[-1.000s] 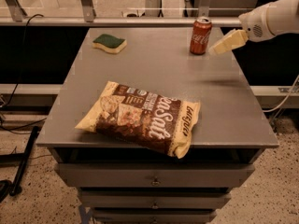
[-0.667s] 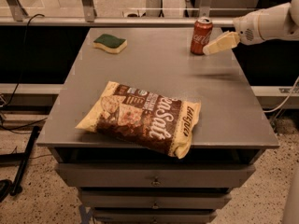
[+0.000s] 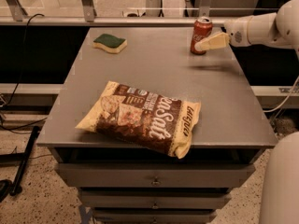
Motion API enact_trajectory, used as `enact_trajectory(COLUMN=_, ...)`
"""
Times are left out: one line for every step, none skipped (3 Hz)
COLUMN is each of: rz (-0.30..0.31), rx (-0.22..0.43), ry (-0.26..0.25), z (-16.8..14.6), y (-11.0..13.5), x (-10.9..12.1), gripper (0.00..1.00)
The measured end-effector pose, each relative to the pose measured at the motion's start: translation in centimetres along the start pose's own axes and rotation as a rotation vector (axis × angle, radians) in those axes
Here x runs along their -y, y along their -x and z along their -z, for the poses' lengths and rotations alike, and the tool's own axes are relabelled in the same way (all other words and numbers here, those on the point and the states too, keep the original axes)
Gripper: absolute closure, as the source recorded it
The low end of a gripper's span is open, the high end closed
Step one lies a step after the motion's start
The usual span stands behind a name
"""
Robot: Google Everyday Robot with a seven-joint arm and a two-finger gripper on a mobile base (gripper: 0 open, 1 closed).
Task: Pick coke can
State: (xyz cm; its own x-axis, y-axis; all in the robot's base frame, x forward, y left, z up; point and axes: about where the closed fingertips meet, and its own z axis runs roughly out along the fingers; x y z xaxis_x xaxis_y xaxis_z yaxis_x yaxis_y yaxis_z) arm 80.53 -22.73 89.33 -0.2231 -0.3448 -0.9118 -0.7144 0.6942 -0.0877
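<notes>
The coke can (image 3: 201,31), red with a silver top, stands upright at the far right of the grey table (image 3: 154,69). My gripper (image 3: 207,44), cream coloured on a white arm (image 3: 261,29), reaches in from the right at the can's height. Its tip is in front of the can's lower left part. I cannot tell whether it touches the can.
A large brown and cream chip bag (image 3: 142,117) lies near the table's front edge. A green and yellow sponge (image 3: 110,43) lies at the far left. A metal rail (image 3: 140,20) runs behind the table. Drawers (image 3: 154,181) sit below the top.
My gripper has moved left toward the coke can, from a short gap beside it to in front of it. The can, the bag and the sponge have not moved.
</notes>
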Motion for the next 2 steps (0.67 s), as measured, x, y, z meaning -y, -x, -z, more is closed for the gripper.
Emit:
enact_trajectory(rz=-0.023, rx=0.056, ry=0.052, z=-1.5, y=0.8, x=-0.8, gripper=0.00)
enact_trajectory(rz=-0.046, rx=0.105, ry=0.116, z=-2.0, y=2.6, x=-2.7, gripper=0.00)
